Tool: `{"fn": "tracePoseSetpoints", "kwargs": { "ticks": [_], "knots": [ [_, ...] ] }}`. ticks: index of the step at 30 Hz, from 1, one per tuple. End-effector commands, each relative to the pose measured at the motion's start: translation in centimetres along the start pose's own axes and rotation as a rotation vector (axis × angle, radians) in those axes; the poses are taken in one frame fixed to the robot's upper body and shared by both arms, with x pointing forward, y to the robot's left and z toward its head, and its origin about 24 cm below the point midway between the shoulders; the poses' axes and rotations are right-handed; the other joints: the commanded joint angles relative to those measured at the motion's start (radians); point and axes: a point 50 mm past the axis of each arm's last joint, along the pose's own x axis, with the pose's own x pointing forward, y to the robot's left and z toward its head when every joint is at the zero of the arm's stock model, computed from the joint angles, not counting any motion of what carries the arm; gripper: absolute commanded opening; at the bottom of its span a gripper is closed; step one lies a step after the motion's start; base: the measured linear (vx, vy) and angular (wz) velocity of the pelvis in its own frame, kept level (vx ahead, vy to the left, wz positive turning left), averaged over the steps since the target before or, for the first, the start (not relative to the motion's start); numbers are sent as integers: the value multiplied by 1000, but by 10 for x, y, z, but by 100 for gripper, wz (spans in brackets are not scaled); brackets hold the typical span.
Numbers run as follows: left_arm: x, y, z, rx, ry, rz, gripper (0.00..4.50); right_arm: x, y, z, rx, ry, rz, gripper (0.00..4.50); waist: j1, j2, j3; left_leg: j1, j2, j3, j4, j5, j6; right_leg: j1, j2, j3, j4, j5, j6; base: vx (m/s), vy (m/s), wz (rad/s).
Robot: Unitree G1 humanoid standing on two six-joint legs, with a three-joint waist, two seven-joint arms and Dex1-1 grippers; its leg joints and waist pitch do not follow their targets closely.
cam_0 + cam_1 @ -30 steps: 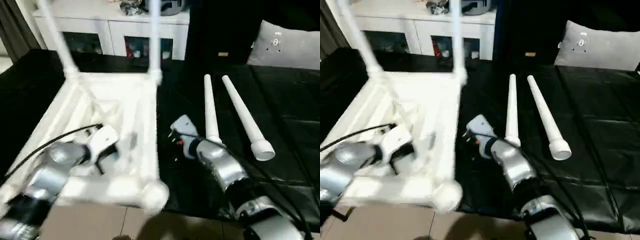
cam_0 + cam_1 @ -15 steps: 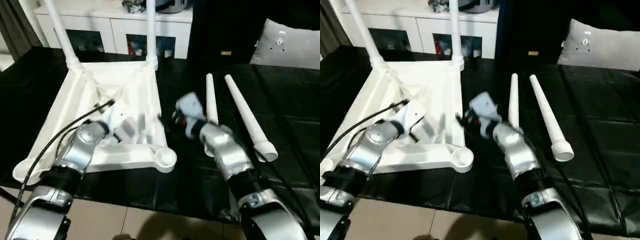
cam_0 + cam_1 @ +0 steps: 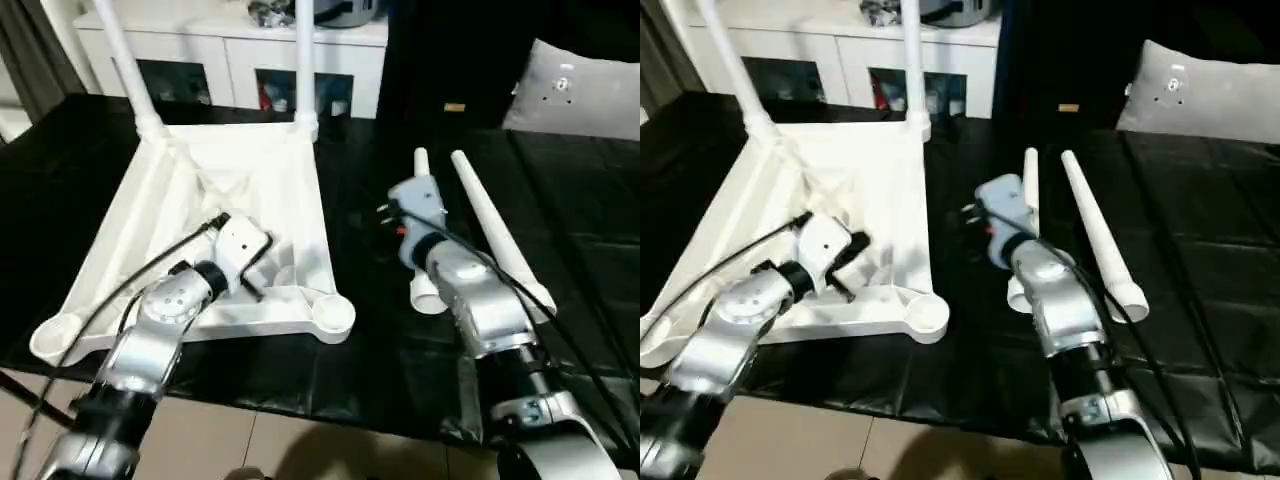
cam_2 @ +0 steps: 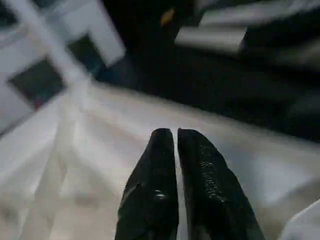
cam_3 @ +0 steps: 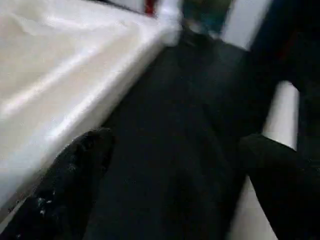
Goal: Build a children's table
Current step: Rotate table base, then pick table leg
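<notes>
The children's table lies upside down on the black cover, its ribbed white underside (image 3: 115,245) facing up. Two legs (image 3: 303,60) stand upright in the far corner sockets. The near sockets (image 3: 332,313) are empty. Two loose legs (image 3: 495,235) lie side by side to the right. My left gripper (image 4: 175,132) hovers over the ribbed underside near the front rim, fingers shut with nothing between them. My right gripper (image 5: 175,140) stands open above the black cover between the table's edge and the nearer loose leg (image 5: 280,115), and my right forearm (image 3: 470,290) crosses that leg.
A white cabinet with glass doors (image 3: 230,50) stands behind the work surface. A grey cushion (image 3: 580,90) rests at the back right. The black cover (image 3: 585,260) stretches right of the loose legs. Its front edge runs close below the table top, with floor (image 3: 300,440) beyond.
My right gripper has moved away from the table's edge, further back and right, over the nearer loose leg. The left gripper stays above the underside. The camera has barely shifted.
</notes>
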Motion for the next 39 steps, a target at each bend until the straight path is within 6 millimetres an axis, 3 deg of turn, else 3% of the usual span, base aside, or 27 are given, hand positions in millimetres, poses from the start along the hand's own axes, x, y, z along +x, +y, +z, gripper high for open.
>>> {"fn": "tracePoseSetpoints", "kwargs": {
  "ticks": [1,2,4,5,8,13,19,23,27,29,39],
  "knots": [
    [-3,-1,13,-12,-45,-47,67,2,-11,3,9,67,-76,450,-5,-4,-60,4,28,0,-73,-200,0,53,-85,64,-68,-340,-93,0,0,0],
    [-3,-4,20,-18,-54,-77,70,5,-18,2,50,140,-119,450,-9,-10,-59,2,27,-1,-75,-190,-3,57,-84,64,-61,-340,-96,0,0,0],
    [-4,-5,20,-10,-24,-94,81,6,-21,2,78,172,-126,450,-10,-5,-58,4,25,1,-71,-193,-3,54,-83,64,-66,-347,-92,0,0,0],
    [-6,-8,17,45,21,-140,92,9,-24,2,143,212,-129,450,-13,-10,-58,2,22,2,-71,-179,0,56,-82,64,-64,-348,-77,0,0,0],
    [-9,-12,17,56,37,-183,116,11,-28,0,191,246,-148,450,-19,-10,-58,0,20,3,-69,-163,0,56,-83,63,-66,-356,-63,0,0,0],
    [-16,-22,31,44,-3,-287,150,10,-34,-2,256,296,-175,450,-21,-13,-61,-1,23,3,-68,-131,-7,58,-82,64,-51,-267,-103,0,0,0],
    [-23,-32,35,0,26,-412,197,8,-24,-15,345,379,-83,450,-22,-10,-56,2,22,6,-69,-168,-11,55,-81,64,-59,-335,-90,0,0,0],
    [-24,-32,36,17,41,-415,217,6,-21,-23,389,410,-74,410,-21,-13,-53,2,18,7,-68,-183,-17,54,-81,64,-69,-407,-59,0,0,0],
    [-24,-33,37,24,48,-420,253,3,-19,-30,387,452,-63,369,-21,-10,-53,5,16,5,-68,-196,-19,50,-77,61,-74,-440,-37,0,0,0],
    [-24,-34,38,23,55,-428,275,2,-18,-32,392,461,-55,346,-22,-5,-53,6,17,4,-68,-202,-23,49,-76,60,-74,-439,-34,0,0,0],
    [-23,-35,37,20,70,-447,335,0,-14,-36,406,488,-21,284,-21,-7,-55,4,16,5,-67,-196,-20,50,-76,59,-74,-427,-38,0,0,0]
  ]
}}
